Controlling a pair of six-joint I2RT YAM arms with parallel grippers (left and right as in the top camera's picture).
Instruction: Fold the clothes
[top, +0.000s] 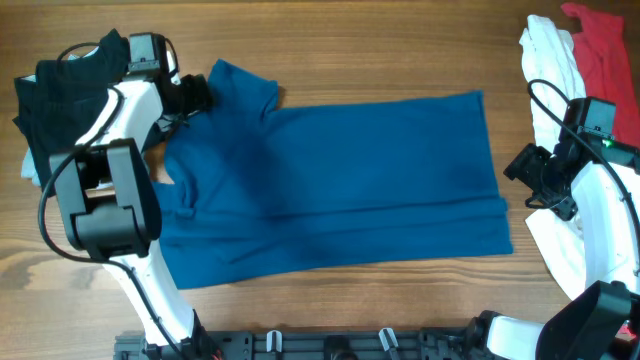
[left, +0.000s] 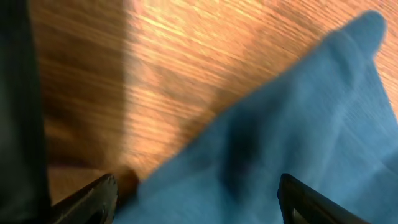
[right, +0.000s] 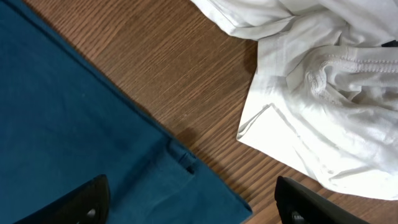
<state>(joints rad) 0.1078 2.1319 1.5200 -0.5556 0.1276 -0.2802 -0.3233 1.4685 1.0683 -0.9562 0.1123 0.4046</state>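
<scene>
Your blue shirt (top: 340, 180) is lying spread flat, one sleeve reaching between the parted, released fingers of your left gripper (left: 193, 186). Your right gripper (right: 189, 193) is hanging unclenched over the shirt's hem edge, the white garment (right: 323, 93) lying just ahead to its right on the table (right: 155, 56).

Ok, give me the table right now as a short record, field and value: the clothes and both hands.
blue shirt: spread across the middle of the table, one sleeve at top left
left hand: open, over that sleeve
right hand: open, by the shirt's right edge, holding nothing
white garment: heaped at far right
red garment: top right corner, beside the white
black garment: piled at left edge
</scene>
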